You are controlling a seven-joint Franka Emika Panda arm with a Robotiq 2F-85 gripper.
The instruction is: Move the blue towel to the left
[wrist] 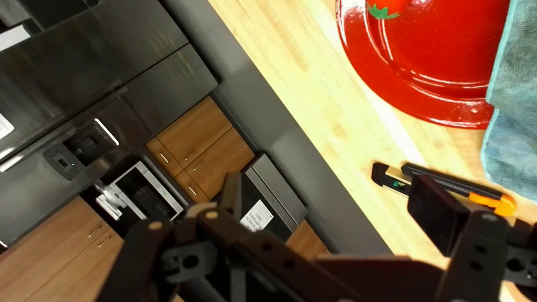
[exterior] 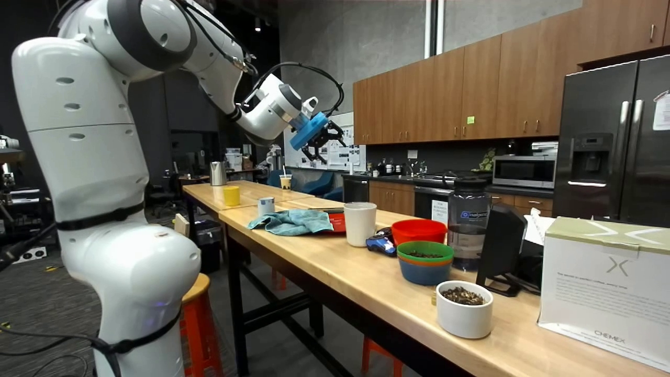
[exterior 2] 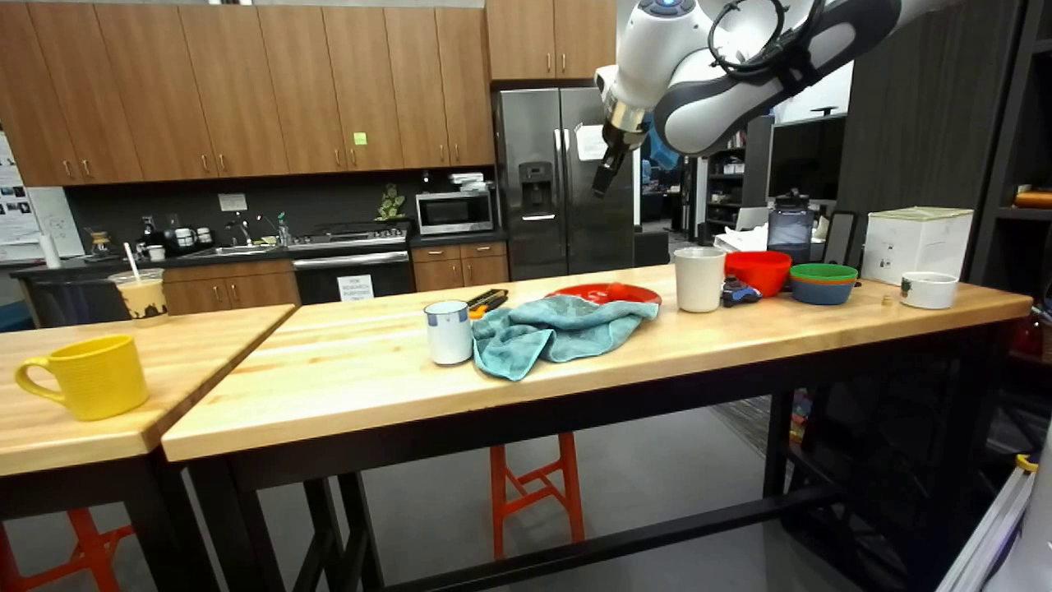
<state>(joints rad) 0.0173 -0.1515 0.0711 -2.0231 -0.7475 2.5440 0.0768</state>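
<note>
The blue towel (exterior: 293,222) lies crumpled on the wooden table. It also shows in an exterior view (exterior 2: 567,333), where its far part lies over the near side of a red plate (exterior 2: 647,293). In the wrist view the towel (wrist: 518,105) is at the right edge, partly out of frame, overlapping the red plate (wrist: 444,71). My gripper (exterior: 333,153) is in the air, well above the table and apart from the towel. In the wrist view its fingers (wrist: 331,205) are spread wide with nothing between them. It also shows in an exterior view (exterior 2: 602,185).
A white-and-blue mug (exterior 2: 449,333) stands close to the towel's left end. Box cutters (wrist: 457,186) lie behind it. A tall white cup (exterior 2: 699,279), red bowl (exterior 2: 758,272), stacked bowls (exterior 2: 823,285) and water bottle (exterior 2: 790,226) stand right. A yellow mug (exterior 2: 103,378) is on the adjoining table.
</note>
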